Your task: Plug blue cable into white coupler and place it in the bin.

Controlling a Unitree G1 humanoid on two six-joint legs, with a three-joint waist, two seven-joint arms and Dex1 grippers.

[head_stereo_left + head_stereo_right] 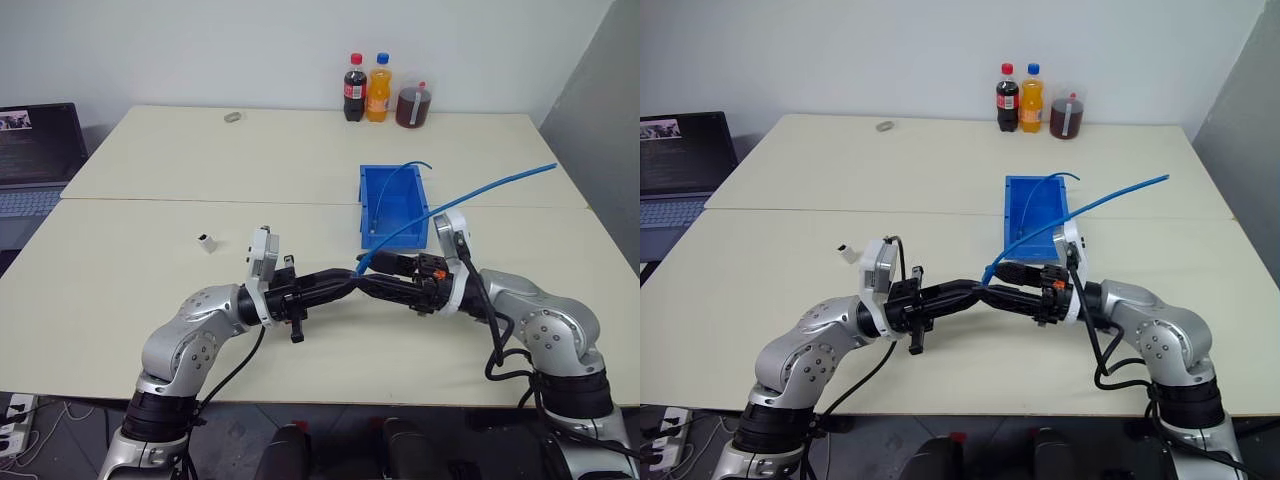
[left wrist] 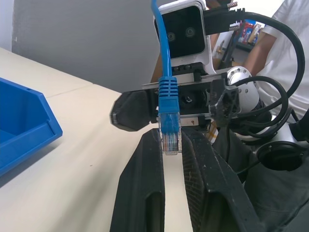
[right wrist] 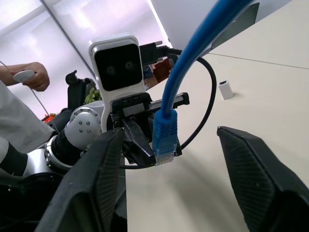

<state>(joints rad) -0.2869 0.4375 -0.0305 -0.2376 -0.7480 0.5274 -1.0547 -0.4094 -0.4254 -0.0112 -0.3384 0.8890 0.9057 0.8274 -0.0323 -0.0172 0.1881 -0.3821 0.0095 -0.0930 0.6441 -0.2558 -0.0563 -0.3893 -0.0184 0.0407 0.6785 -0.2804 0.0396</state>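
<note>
The left gripper [image 2: 171, 145] pinches the clear plug of the blue cable [image 2: 169, 104] tight between its two black fingers, just in front of the bin [image 1: 378, 200]. The right gripper [image 3: 169, 159] meets it there with its fingers spread wide, and the cable hangs between them without touching either one. The white coupler [image 1: 206, 242] sits on the table [image 1: 150, 260], well off to the left of the bin, and no words can be read on the two bottles [image 1: 380, 90] and the jug behind the bin.
</note>
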